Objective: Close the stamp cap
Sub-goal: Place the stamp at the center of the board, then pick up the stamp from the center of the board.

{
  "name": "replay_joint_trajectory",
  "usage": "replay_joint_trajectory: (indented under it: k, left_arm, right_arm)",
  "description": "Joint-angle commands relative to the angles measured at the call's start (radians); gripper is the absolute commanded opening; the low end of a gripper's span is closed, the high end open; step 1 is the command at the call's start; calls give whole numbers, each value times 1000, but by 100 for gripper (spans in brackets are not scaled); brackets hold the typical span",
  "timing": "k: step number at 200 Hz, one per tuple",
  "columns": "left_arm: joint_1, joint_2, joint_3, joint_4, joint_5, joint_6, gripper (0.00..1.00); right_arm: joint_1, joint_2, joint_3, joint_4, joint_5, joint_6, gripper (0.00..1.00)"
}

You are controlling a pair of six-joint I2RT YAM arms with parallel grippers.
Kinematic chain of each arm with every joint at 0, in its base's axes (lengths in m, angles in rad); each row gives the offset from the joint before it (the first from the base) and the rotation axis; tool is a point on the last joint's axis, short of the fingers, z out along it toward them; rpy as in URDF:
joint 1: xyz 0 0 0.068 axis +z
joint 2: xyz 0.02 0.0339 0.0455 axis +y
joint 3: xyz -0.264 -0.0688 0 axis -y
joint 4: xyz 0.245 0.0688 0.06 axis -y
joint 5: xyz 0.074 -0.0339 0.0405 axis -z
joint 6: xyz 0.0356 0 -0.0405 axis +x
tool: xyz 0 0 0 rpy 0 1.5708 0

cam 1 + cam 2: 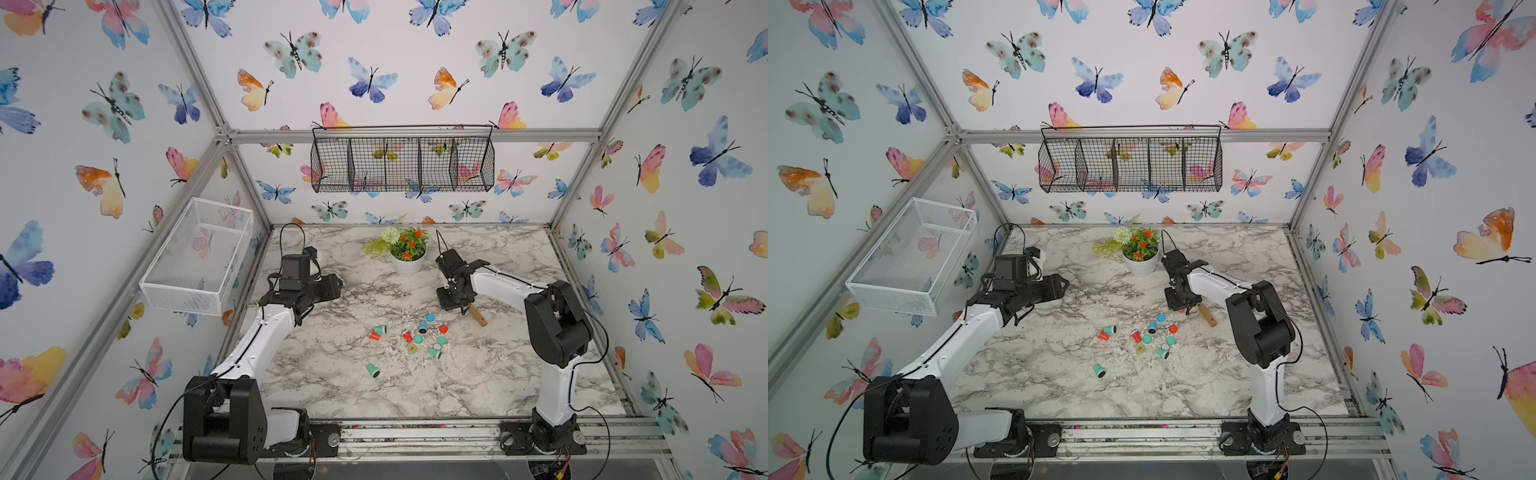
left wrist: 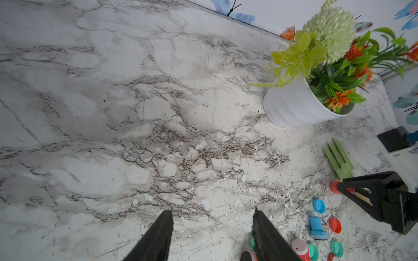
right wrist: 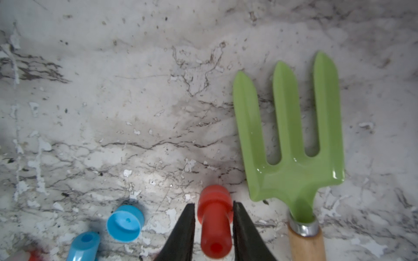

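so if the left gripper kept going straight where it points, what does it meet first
Probably just bare marble tabletop: nothing lies ahead of the left gripper. The flower pot sits off to one side, though depth is unclear.

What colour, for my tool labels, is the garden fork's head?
Light green fork head, best in the right wrist view.

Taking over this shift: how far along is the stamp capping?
Done: the red stamp looks capped, lying flat. In hand: the right gripper straddles it, jaws slightly apart; the left gripper hangs open, empty. Left: the blue stamp and blue cap lie separate.
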Motion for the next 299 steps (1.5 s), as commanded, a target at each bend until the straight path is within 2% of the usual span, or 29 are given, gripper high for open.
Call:
replay_joint_trajectory:
  k: [1, 68, 99, 128, 204, 299]
  left_arm:
    - [4, 3, -2, -2, -4, 3, 59]
    - [4, -1, -4, -2, -11, 3, 59]
    - [5, 0, -1, -2, -12, 3, 59]
    - [5, 2, -1, -2, -10, 3, 59]
    - [4, -1, -4, -2, -17, 5, 59]
    - [4, -1, -5, -2, -13, 5, 59]
  right_arm:
    - [-4, -10, 31, -12, -4, 0, 34]
    - [-4, -103, 53, -96, 27, 6, 38]
    - [5, -206, -33, -102, -74, 23, 34]
    - [64, -247, -98, -103, -102, 48, 31]
    - [367, -106, -46, -54, -74, 222, 31]
    - [409, 24, 21, -35, -32, 224, 31]
